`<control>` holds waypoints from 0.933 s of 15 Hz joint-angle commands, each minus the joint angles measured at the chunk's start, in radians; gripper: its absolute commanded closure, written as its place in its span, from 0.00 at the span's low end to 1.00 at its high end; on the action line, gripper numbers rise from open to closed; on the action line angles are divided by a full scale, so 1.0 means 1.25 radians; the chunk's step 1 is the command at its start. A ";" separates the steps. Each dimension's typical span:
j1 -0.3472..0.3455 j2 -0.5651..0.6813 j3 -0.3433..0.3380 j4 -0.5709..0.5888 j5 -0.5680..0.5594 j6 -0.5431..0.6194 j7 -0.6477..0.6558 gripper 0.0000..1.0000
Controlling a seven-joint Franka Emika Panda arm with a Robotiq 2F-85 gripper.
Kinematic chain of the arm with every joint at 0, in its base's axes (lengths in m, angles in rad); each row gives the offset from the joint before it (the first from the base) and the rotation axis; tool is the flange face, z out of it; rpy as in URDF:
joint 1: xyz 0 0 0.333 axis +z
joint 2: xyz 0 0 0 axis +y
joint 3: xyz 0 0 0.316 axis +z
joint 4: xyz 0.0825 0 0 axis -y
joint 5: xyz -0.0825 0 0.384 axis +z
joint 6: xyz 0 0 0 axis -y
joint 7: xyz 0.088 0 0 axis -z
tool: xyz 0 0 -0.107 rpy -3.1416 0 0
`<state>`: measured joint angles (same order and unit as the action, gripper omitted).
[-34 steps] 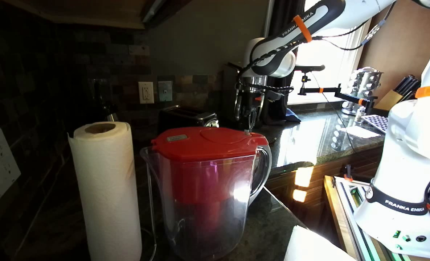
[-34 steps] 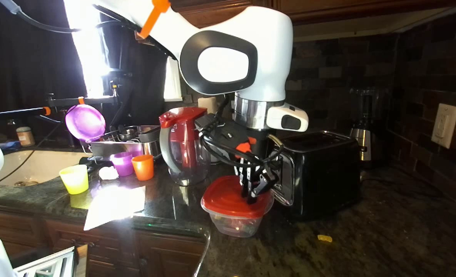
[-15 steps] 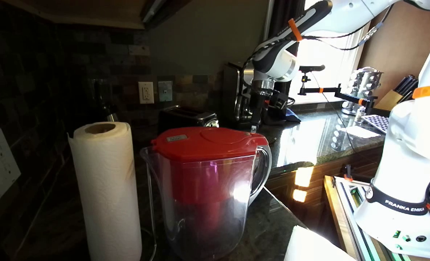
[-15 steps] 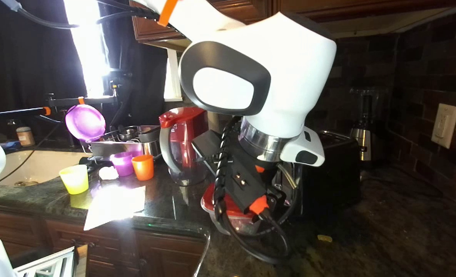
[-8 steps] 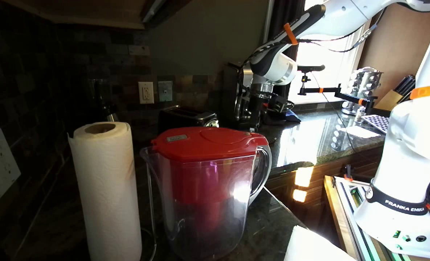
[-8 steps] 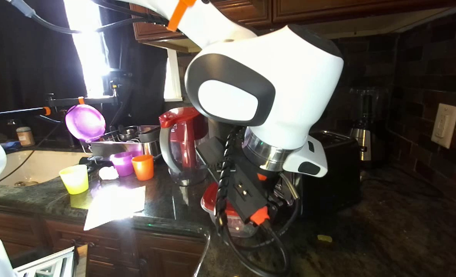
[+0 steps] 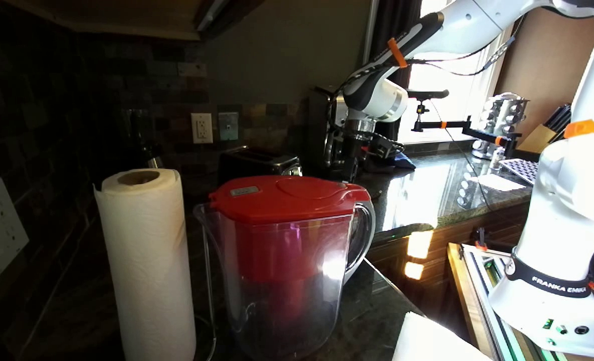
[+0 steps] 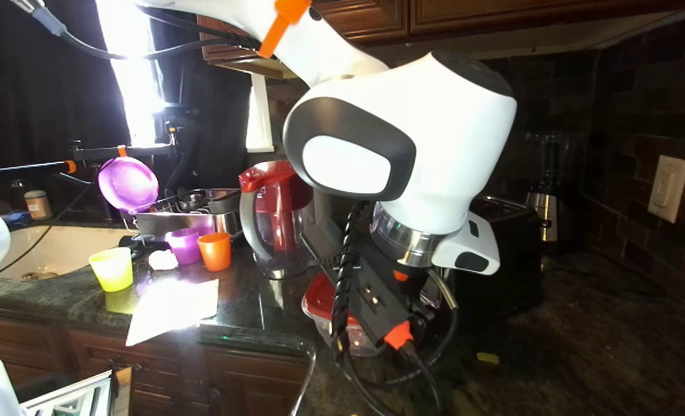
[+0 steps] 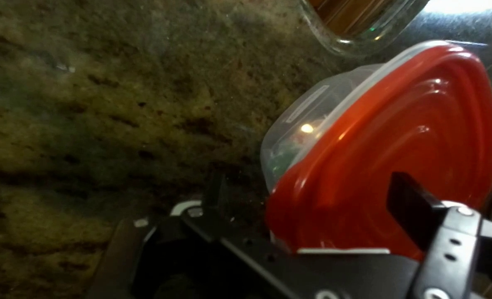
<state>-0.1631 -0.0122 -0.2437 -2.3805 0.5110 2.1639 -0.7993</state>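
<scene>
Container [image 9: 304, 124] and red lid [image 9: 374, 178] stand upright on the stone counter [image 9: 104, 104], just below the end effector [image 9: 308, 185], whose jaws are spread wide and grip nothing. In the wrist view one finger [image 9: 414, 207] reaches over the lid, while the opposite finger [image 9: 214, 197] hangs over the counter beside one corner; whether either tip touches plastic cannot be told. In an exterior view the container, partly hidden behind the wrist [image 8: 411, 242], sits near the black toaster [image 8: 518, 260] and the red-topped pitcher [image 8: 276, 216].

The walls look thin and clear, so I expect a light thing that gives under a hard squeeze; some coloured contents [image 9: 287, 155] show through, too blurred to name, and may add weight or shift about. The glossy lid is probably slippery across its smooth top and a bit bendy at the edge. Best hold, I judge: the overhanging rim, or the wall right under it, pinched near a corner where the shape seems stiffest. Lifting by the lid alone risks popping it off, since how firmly it is seated does not show. Breakage seems unlikely; a crushed wall is the greater worry.
</scene>
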 commanded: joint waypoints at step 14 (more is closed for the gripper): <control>-0.004 -0.021 0.034 -0.019 -0.013 0.094 0.013 0.83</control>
<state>-0.1631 -0.0136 -0.2112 -2.3735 0.5110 2.2367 -0.7974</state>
